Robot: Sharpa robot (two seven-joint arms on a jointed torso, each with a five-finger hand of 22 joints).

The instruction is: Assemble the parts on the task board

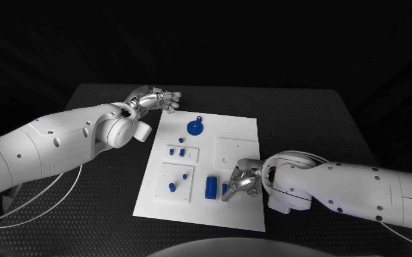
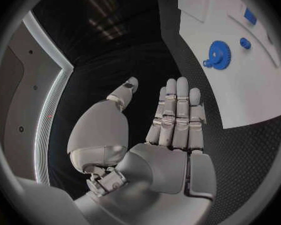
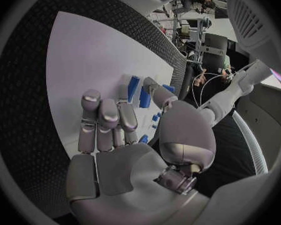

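Note:
The white task board lies in the middle of the table. On it are a blue gear, a few small blue pieces in raised white blocks, and a long blue peg near the front. My right hand hovers low over the board's front right part, beside a second blue peg. In the right wrist view its fingers are partly curled, its thumb tip reaches the blue pegs, and nothing is gripped. My left hand stays off the board's far left corner, flat and holding nothing.
The black textured table surrounds the board, with bare mat to the right and behind it. A thin white cable runs over the table's left front. In the left wrist view the gear lies ahead of the fingertips.

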